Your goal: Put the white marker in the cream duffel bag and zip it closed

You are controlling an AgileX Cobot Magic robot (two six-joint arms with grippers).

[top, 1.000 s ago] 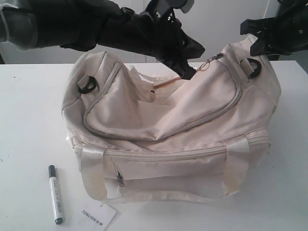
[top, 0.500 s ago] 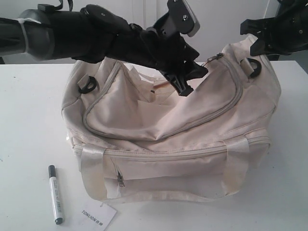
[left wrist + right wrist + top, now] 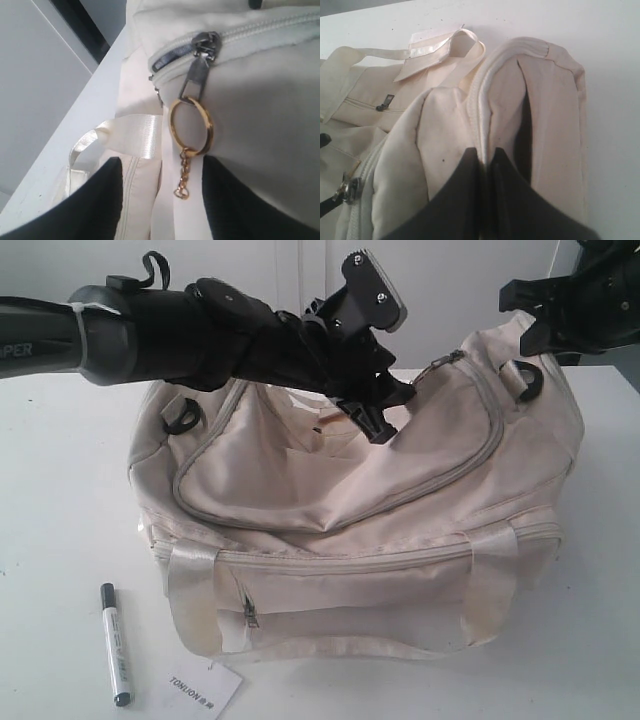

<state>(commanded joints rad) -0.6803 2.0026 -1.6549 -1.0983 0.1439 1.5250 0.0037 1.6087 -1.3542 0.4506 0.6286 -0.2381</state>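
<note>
Marker: white marker (image 3: 115, 644) lies on tabletop (image 3: 60, 490), front-left of cream duffel bag (image 3: 330, 490).
Left tool (image 3: 159, 200): spread astride gold zip ring (image 3: 191, 125); it likely should centre on the ring, then pinch.
Right tool (image 3: 485, 167): pinching bag's end fold, apparently bracing it.
Room: open tabletop left of bag; far edge close behind.

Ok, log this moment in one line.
left claw: open by zipper ring | right claw: shut on cream duffel bag | white marker: on table

The right gripper (image 3: 484, 155) is clamped on a piped fabric fold at one end of the cream duffel bag (image 3: 445, 125). The webbing handle (image 3: 437, 44) and zipper slider (image 3: 347, 192) are visible on the bag.
</note>
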